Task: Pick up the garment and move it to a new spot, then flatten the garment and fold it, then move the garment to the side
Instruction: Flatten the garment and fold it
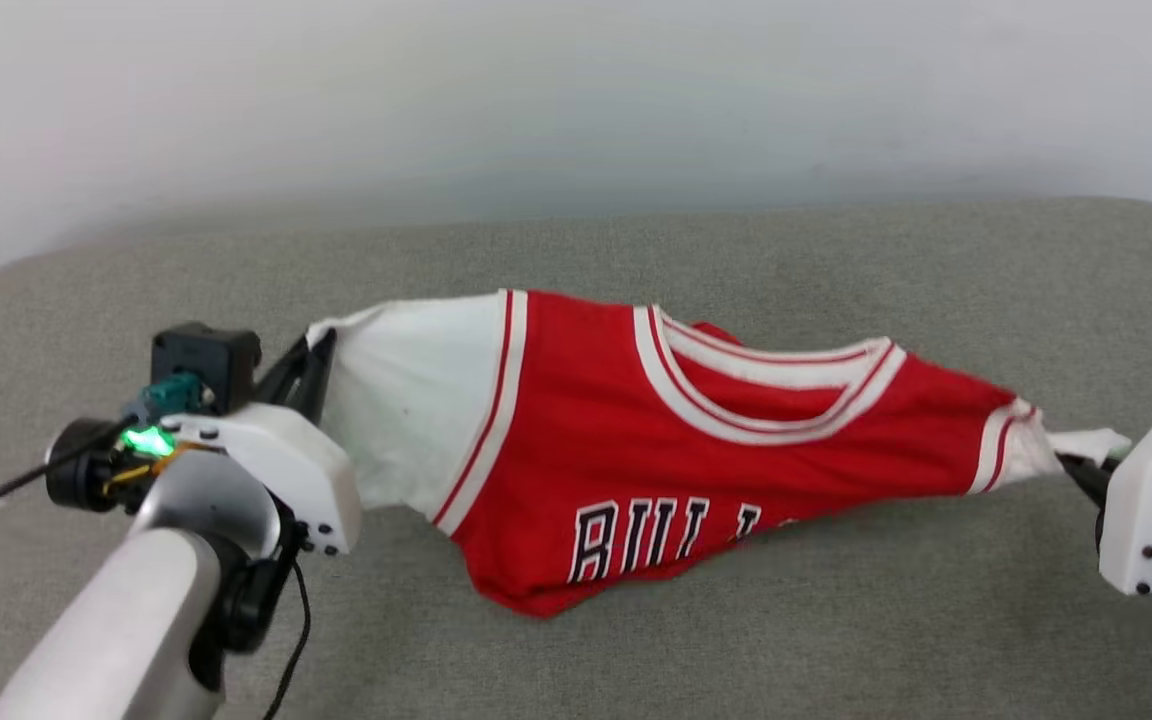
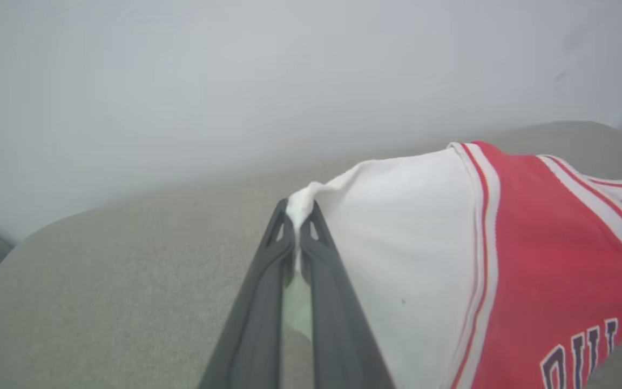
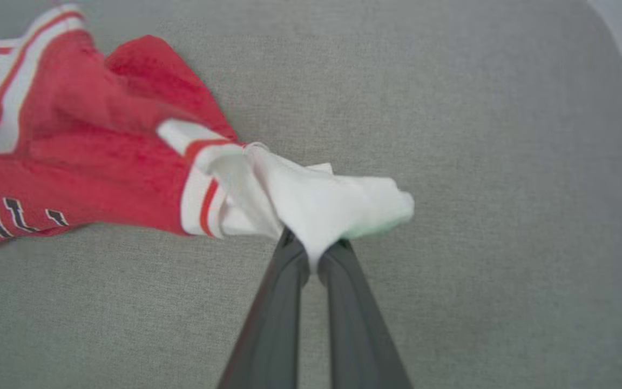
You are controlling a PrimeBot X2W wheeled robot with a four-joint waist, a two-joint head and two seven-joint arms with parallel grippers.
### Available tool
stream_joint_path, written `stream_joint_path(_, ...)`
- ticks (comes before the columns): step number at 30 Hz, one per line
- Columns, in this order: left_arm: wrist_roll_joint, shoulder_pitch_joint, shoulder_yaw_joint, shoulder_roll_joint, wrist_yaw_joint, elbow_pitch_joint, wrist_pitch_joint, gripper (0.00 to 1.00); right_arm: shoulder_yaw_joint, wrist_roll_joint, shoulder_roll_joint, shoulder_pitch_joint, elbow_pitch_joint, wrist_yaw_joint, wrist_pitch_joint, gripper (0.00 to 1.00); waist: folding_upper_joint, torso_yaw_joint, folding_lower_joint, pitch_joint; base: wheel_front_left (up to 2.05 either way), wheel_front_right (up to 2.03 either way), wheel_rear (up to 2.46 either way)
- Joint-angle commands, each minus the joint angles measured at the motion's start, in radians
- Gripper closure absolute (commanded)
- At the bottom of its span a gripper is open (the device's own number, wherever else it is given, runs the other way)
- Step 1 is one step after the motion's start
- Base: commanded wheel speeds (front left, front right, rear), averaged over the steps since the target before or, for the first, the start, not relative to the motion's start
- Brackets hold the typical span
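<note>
Grey cushioned surface (image 1: 836, 620), one, backed by one pale wall (image 1: 576, 90). On it one red shirt (image 1: 576, 440), pulled out sideways between two grippers, lower edge drooping onto the cushion. Counted on the shirt: two white sleeve ends, one striped neckline, one row of black letters partly tucked under. At the shirt's left end, left gripper (image 2: 299, 216): two dark fingers pressed together on the white sleeve tip. At the other end, right gripper (image 3: 313, 259): two dark fingers also closed tight, pinching a bunched white corner. One green light (image 1: 144, 440) glowing on the left wrist.
</note>
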Motion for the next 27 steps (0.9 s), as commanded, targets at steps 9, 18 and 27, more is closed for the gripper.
stream_joint_path(9, 0.024, -0.281, 0.038, -0.033, -0.064, 0.203, -0.094, 1.0, 0.061, -0.027, -0.039, -0.249, 0.066, 0.0, -0.073, 1.0, -0.0001, -0.018, 0.0, -0.057, 0.0, 0.0, 0.0)
stream_joint_path(18, 0.061, -0.623, 0.057, -0.064, -0.116, 0.411, -0.165, 1.0, 0.096, -0.037, -0.05, -0.586, 0.179, 0.0, -0.193, 1.0, -0.0001, -0.025, 0.0, 0.078, 0.0, 0.0, 0.0)
stream_joint_path(27, 0.122, -0.958, 0.064, -0.074, -0.145, 0.556, -0.251, 1.0, 0.155, -0.062, -0.05, -0.952, 0.301, 0.0, -0.362, 1.0, -0.0001, -0.044, 0.0, 0.281, 0.0, 0.0, 0.0)
